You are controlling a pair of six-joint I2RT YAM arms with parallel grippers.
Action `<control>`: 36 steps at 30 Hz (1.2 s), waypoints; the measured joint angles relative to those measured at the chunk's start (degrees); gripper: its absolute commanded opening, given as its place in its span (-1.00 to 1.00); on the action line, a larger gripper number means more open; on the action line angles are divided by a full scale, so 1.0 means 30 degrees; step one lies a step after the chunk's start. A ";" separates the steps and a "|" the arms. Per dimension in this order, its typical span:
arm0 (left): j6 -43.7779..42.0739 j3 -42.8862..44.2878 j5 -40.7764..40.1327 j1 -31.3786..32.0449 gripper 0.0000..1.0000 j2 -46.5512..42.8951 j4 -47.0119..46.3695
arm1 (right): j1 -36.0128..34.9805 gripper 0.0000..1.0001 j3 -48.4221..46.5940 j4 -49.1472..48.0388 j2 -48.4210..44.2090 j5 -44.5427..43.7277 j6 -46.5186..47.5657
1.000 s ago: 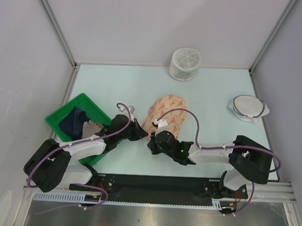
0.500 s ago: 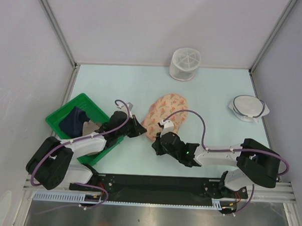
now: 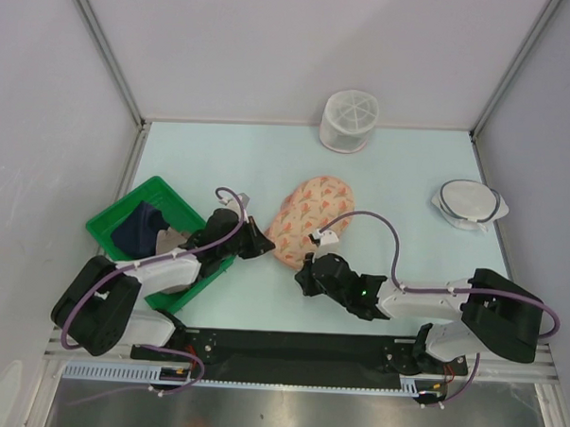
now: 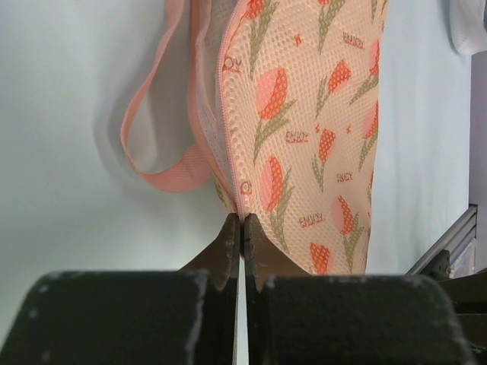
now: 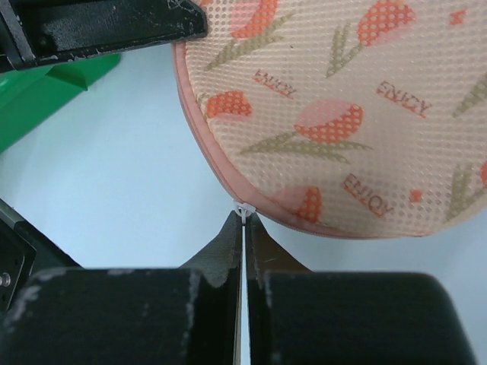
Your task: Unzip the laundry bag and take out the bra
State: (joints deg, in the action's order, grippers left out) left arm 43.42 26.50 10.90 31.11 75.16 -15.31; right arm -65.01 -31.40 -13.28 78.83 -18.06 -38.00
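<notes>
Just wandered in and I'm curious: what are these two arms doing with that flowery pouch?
Both arms hold the peach mesh laundry bag with orange flower print. The left fingers pinch its pink-edged end; the right fingers pinch the small white zipper pull on its near rim. No bra shows yet.

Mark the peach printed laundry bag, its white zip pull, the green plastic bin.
laundry bag (image 3: 309,203), top view, printed middle
zip pull (image 5: 243,209), right wrist view, white tab
green bin (image 3: 122,202), top view, left rim
</notes>
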 measured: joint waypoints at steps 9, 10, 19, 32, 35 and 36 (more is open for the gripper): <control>-0.0168 0.0357 0.0117 -0.0313 -1.00 0.0619 -0.0007 | 0.0175 -1.00 0.0539 0.0364 -0.0699 -0.0321 -0.0328; -0.0182 0.0386 0.0124 -0.0321 -0.99 0.0692 -0.0007 | 0.0182 -1.00 0.0612 0.0415 -0.0750 -0.0342 -0.0342; -0.0641 0.1027 0.0437 -0.0335 -1.00 0.1239 0.0044 | 0.0219 -1.00 0.0816 0.0546 -0.1035 -0.0641 -0.0357; -0.0714 0.1100 0.0430 -0.0364 -0.99 0.1239 0.0073 | 0.0576 -1.00 0.0867 0.0561 -0.1042 -0.0663 -0.0357; -0.0801 0.1100 0.0423 -0.0401 -1.00 0.1239 0.0073 | 0.0758 -1.00 0.1035 0.0663 -0.1107 -0.0663 -0.0350; -0.0816 0.1100 0.0423 -0.0401 -1.00 0.1239 0.0073 | 0.0831 -1.00 0.1100 0.0714 -0.1144 -0.0670 -0.0342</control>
State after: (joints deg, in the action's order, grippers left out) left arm 40.97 29.80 12.16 29.91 78.87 -15.09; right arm -62.52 -28.10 -11.14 75.40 -20.08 -39.03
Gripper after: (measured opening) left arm 0.009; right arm 0.011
